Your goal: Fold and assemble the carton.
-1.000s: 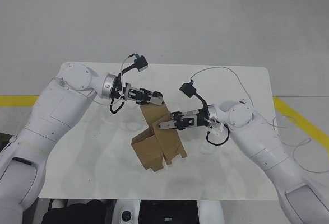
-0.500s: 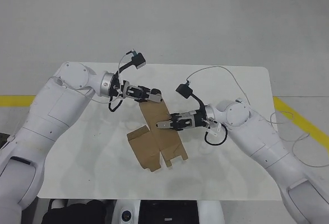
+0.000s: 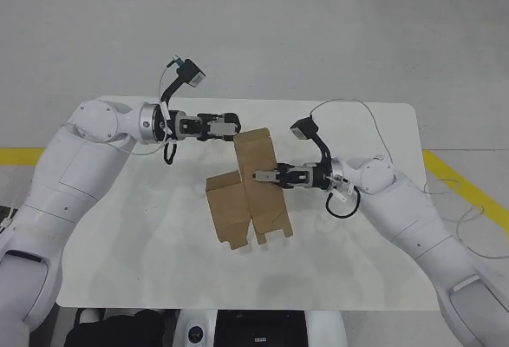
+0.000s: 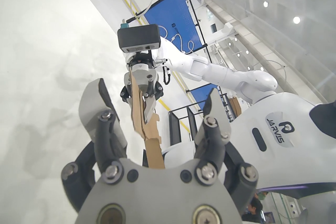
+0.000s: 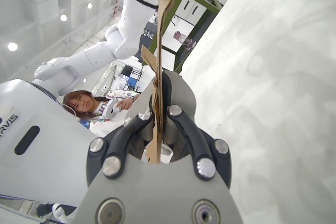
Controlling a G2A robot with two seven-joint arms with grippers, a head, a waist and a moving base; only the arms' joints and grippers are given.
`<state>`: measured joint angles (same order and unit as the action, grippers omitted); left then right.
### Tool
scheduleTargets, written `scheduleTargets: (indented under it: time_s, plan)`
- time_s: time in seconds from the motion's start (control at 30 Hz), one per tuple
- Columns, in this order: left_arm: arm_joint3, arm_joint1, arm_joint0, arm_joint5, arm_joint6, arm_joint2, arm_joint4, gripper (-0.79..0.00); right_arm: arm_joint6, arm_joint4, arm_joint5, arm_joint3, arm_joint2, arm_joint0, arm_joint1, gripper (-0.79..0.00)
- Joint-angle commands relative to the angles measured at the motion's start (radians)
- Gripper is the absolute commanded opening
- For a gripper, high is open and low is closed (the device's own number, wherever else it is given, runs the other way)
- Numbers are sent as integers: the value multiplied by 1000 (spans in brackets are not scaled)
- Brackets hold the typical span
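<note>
The brown cardboard carton (image 3: pixel 237 217), partly folded with flaps hanging loose, is held above the white table (image 3: pixel 367 260). My right gripper (image 3: pixel 265 176) is shut on its right side; the right wrist view has the cardboard edge (image 5: pixel 158 33) clamped at the right gripper (image 5: pixel 158 83). My left gripper (image 3: pixel 231 128) sits at the carton's far left corner. In the left wrist view the left gripper (image 4: pixel 151 96) stands open, and the carton's edge (image 4: pixel 153 154) runs between the spread fingers without being pinched.
A bare white tabletop surrounds the carton on all sides. The table's rounded edges (image 3: pixel 410 108) border grey floor with a yellow line (image 3: pixel 11 156). Cables loop off both wrists above the table.
The carton has swung from a tilt to nearly square with the table and shifted toward the far side. The left gripper drew back to the far left; the right gripper moved along with the carton.
</note>
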<state>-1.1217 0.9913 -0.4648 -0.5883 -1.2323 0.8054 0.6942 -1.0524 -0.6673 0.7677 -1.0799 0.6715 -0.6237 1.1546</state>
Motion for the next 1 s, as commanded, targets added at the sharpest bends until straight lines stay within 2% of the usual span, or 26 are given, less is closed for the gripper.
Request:
scheduleTargets:
  time_s: [0.0, 0.2, 0.47, 0.77, 0.83, 0.87, 0.97]
  plan:
    - [0, -3, -17, -4, 5, 10, 16, 0, 5, -28, 2, 17, 20, -9, -3, -785]
    - [-9, -9, -84, -16, 16, 21, 12, 0, 65, -84, -18, 27, 84, -45, -9, -785]
    - [-77, -7, -176, -45, 46, 17, 15, 0, 172, -67, -51, 2, 142, -74, -7, -785]
    - [-104, -6, -201, -34, 35, 17, -38, 0, 260, 9, -88, -14, 182, -97, -2, -785]
    - [-106, -7, -205, -31, 31, 22, -41, -419, 269, 27, -94, -20, 191, -103, -3, -785]
    - [-106, -8, -207, -29, 30, 24, -41, -486, 276, 39, -100, -23, 195, -105, -3, -785]
    - [-107, -8, -210, -25, 26, 29, -45, -560, 287, 62, -112, -34, 203, -114, -1, -785]
